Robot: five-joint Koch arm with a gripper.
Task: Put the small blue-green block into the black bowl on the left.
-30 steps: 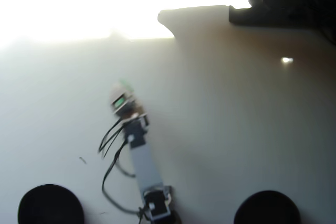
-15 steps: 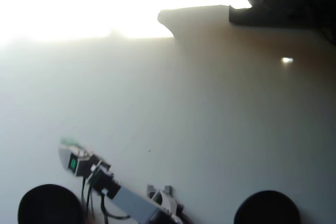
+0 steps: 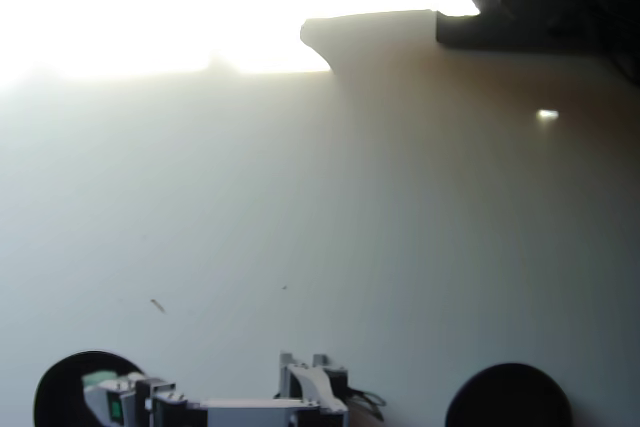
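The small blue-green block (image 3: 97,378) shows as a teal smear at the tip of the claw (image 3: 100,387), above the black bowl (image 3: 60,387) at the lower left of the overhead view. The picture is soft here, so it seems the block sits between the jaws, but I cannot tell for sure whether the claw is clamped on it or already loosening. The arm (image 3: 240,409) lies almost flat along the bottom edge, reaching leftward from its base (image 3: 312,382) so that the claw hangs over the bowl's inner area, not its rim.

Judged by its look, the block is a light, stiff cube with plain flat faces. It should neither crush nor sag, and a pinch across two opposite faces, near the middle, suits it best. Smooth faces may slip if the hold is slack.

A second black bowl (image 3: 510,397) sits well apart at the lower right. The pale desk (image 3: 330,227) between them is washed out by strong glare toward the top left.
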